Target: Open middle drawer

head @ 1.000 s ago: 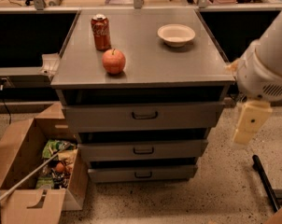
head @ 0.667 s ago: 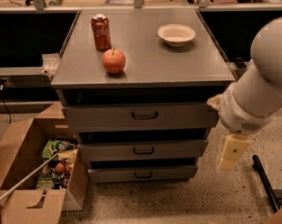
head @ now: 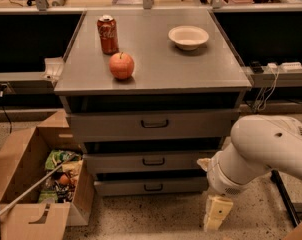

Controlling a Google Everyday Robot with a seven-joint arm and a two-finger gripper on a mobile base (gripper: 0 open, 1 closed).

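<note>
The middle drawer [head: 153, 161] is the second of three grey drawer fronts in the metal cabinet, with a small dark loop handle [head: 153, 161] at its centre. Its front shows no pulled-out interior. My gripper [head: 215, 215] is cream-coloured and hangs low at the cabinet's front right corner, pointing down toward the floor. It is below and to the right of the middle drawer's handle and touches nothing. The white arm [head: 261, 151] reaches in from the right.
The cabinet top [head: 191, 69] carries a red soda can [head: 107, 34], an apple [head: 121, 65] and a white bowl [head: 188, 36]. The top drawer [head: 153, 125] and the lowest drawer [head: 153, 186] flank the middle one. An open cardboard box [head: 36, 184] with litter stands at the left.
My arm has swung down and to the left, from beside the top drawer's right end to low near the floor at the cabinet's front right corner. The drawers have not moved.
</note>
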